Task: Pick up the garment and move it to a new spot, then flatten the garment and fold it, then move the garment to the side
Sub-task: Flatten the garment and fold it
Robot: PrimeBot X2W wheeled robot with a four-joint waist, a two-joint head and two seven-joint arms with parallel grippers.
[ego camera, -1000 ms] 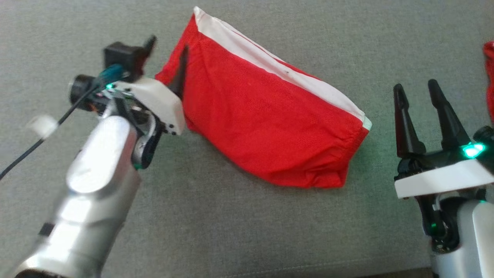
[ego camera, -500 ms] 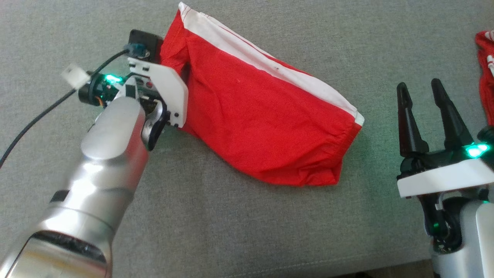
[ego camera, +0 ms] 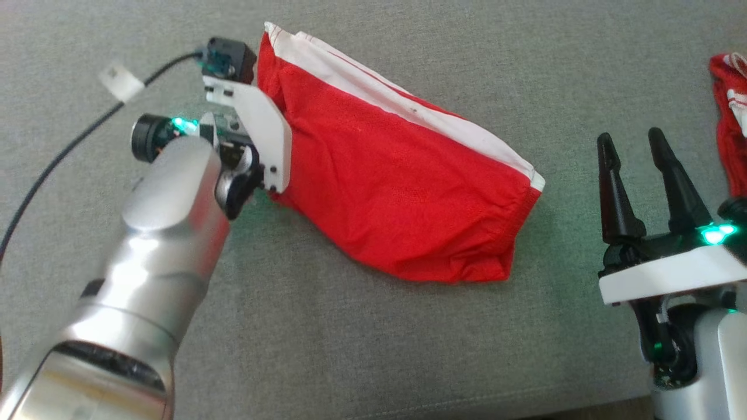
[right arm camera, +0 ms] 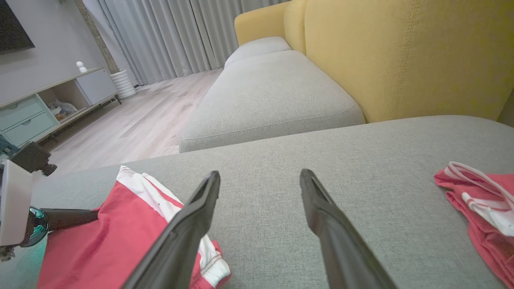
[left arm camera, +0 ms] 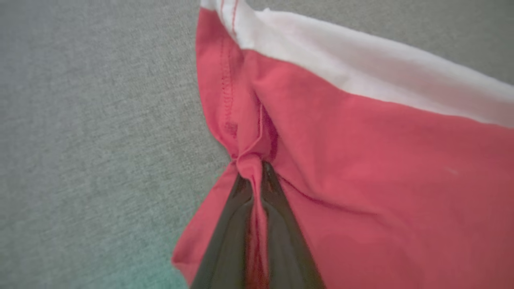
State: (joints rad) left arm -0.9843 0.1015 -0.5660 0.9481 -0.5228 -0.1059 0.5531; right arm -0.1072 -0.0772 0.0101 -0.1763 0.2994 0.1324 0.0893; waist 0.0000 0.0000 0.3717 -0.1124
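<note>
Clenching the left tool (left arm camera: 257,170) on a bunched fold at the left edge of the red cloth garment with a white band (ego camera: 397,186), the pinch itself showing close up in the left wrist view. Lying spread on the grey woven sofa seat (ego camera: 373,350). Holding the right tool (ego camera: 630,140) released and empty, right of the garment and well apart. Taking in, from the right wrist view, a yellow upholstered backrest (right arm camera: 401,52) beyond the garment and a crumpled red-and-white cloth (right arm camera: 478,196) farther right.

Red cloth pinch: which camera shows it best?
Left wrist view: the fingers squeeze a red cloth fold up close. Head view hides it behind the wrist; right wrist view shows one finger, far off.
</note>
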